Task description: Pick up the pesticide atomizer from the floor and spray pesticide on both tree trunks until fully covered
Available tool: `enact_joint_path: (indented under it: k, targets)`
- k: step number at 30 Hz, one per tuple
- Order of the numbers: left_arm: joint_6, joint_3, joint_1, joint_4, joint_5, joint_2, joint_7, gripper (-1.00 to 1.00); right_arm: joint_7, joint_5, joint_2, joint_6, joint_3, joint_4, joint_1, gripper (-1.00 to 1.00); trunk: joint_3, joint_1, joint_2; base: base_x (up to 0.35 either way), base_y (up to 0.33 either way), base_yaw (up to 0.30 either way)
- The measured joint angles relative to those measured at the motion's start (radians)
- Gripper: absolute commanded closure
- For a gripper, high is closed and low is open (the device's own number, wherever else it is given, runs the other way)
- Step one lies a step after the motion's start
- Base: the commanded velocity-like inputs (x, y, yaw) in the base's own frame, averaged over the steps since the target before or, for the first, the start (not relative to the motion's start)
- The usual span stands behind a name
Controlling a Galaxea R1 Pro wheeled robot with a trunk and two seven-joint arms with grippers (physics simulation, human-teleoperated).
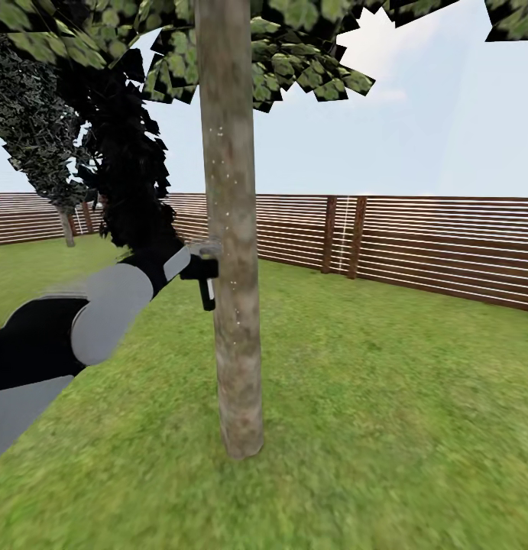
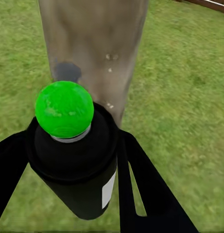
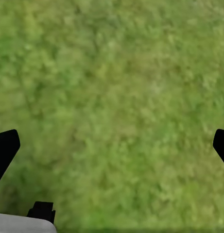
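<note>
So the left gripper (image 2: 73, 160) is clamped around the spray bottle (image 2: 75, 165), a black can with a bright green round cap (image 2: 64, 108) and a small white label on its side, with one black finger (image 2: 146, 189) pressed along each side of the body. The cap end points up beside the tree trunk (image 2: 94, 48), which sits just past the bottle, really close, though I can't tell if they actually touch. There's a dark roundish patch (image 2: 67, 72) on the bark right beyond the cap, plus a few tiny pale specks on the trunk around it. From the head camera the left arm (image 1: 103, 313) reaches up from the lower left and the gripper (image 1: 205, 275) ends right at the near side of the trunk (image 1: 231, 252), about halfway up the part you can see. The trunk is straight and grey-brown, standing upright in the lawn (image 1: 386, 397), with blocky green leaves (image 1: 294, 53) overhead. Behind the arm there's a dark, narrow conifer (image 1: 130, 168), and a brown slatted fence (image 1: 439, 241) runs along the back of the grass. The right gripper (image 3: 112, 145) is spread wide, fingertips (image 3: 5, 148) far apart at the two edges of its camera view, holding nothing, with just grass (image 3: 116, 97) under it.
</note>
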Motion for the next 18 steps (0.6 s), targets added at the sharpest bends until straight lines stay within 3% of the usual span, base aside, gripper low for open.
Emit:
enact_joint_path:
  k: [3,6,9,18]
  targets:
    - [-0.046,0.000,0.042,0.000,-0.001,0.000,0.000,1.00,0.000,0.000,0.000,0.000,0.000,0.000,0.000,-1.00,0.000,0.000,0.000,0.000,0.000,0.000]
    - [-0.108,-0.001,0.132,0.000,-0.002,0.000,0.001,1.00,0.000,0.000,0.000,0.000,0.000,0.000,0.000,-1.00,0.000,0.000,0.000,0.000,0.000,0.000]
    - [-0.174,-0.001,0.189,0.001,-0.002,0.000,0.001,1.00,0.000,0.000,0.000,0.000,0.000,0.000,0.000,-1.00,0.000,0.000,0.000,0.000,0.000,0.000]
    - [-0.220,-0.001,0.312,0.001,-0.001,0.000,0.002,1.00,0.000,0.000,0.000,0.000,0.000,0.001,0.000,-1.00,0.000,0.000,0.000,0.000,0.000,0.000]
